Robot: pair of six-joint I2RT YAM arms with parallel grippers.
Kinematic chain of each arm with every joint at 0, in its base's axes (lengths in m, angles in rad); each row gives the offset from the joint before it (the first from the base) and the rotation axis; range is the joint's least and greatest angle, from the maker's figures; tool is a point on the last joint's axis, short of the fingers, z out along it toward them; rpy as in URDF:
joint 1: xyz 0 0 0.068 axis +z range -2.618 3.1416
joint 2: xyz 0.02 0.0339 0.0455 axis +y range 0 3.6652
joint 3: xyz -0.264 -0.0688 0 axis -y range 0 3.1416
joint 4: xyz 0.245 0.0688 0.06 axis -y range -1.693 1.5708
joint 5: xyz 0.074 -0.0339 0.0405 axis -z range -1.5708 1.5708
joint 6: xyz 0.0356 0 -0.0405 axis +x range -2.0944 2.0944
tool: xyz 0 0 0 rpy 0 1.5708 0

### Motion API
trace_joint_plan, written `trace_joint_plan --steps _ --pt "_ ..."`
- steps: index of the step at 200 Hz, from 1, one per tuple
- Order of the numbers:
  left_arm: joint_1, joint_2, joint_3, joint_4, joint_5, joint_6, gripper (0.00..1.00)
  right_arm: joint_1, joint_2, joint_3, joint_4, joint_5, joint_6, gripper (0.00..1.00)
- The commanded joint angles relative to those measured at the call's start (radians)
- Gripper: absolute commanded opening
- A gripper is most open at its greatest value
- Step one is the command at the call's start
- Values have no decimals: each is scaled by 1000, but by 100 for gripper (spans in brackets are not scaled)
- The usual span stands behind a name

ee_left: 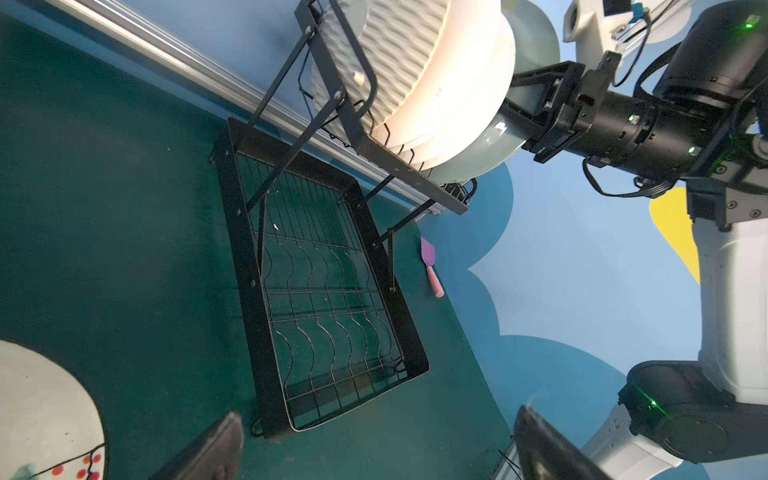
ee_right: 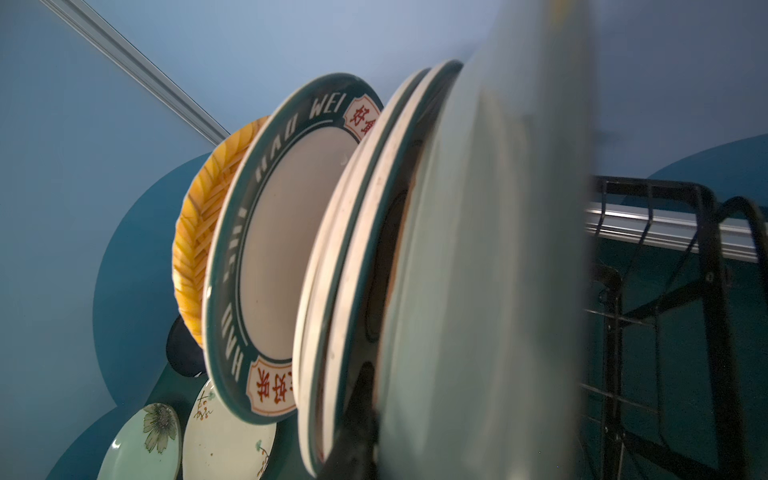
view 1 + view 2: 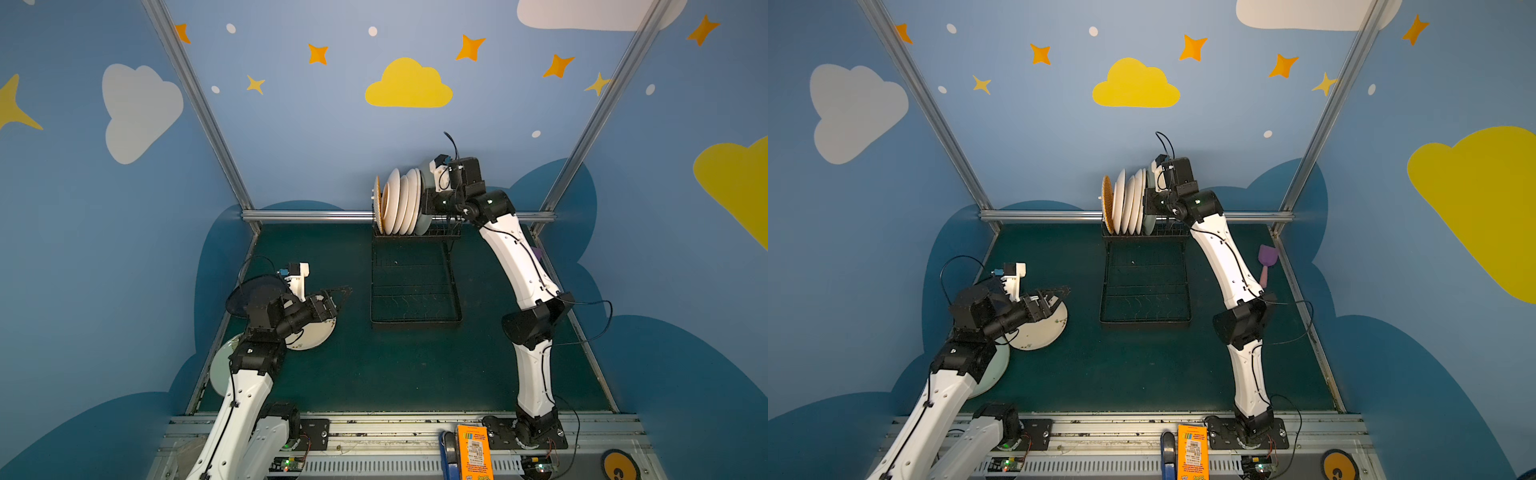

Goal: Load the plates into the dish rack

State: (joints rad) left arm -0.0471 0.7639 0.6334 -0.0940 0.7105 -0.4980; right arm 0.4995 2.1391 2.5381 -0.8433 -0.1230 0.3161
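The right claw [image 1: 513, 104] pinches the grey-green plate [image 1: 482, 153] by its rim at the far dish rack [image 3: 415, 321]. The left claw [image 3: 341, 296] hangs spread near the cream plate [image 3: 316, 332], near left. Both look stiff, glossy and breakable: grip the rim firmly.

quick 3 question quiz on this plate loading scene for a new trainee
1. True or false: the right pincer is shut on the grey-green plate at the dish rack.
2. Which plate ends the racked row, farthest from that pincer? A plain red plate; B orange woven-pattern plate; C striped black plate.
3. What tool lies right of the dish rack in a top view?
Key: 1 true; 2 B; 3 the purple spatula.
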Motion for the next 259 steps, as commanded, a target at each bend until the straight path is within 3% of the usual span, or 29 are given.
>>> trace_joint_plan --steps 1,74,171,205,259 --pt "-4 -10 4 -42 -24 -7 100 9 0 48 62 39 -37 0" --pt "-4 -12 0 -49 -82 -61 100 42 -22 -14 111 100 -60 0" --pt "-4 -5 6 -34 -124 -108 100 28 14 -23 131 -8 -66 0" --pt "-4 -6 -4 -26 -134 -120 100 47 13 -23 122 118 -95 0" --pt "-4 1 -6 -26 -147 -120 100 66 -9 -83 147 217 -88 0"
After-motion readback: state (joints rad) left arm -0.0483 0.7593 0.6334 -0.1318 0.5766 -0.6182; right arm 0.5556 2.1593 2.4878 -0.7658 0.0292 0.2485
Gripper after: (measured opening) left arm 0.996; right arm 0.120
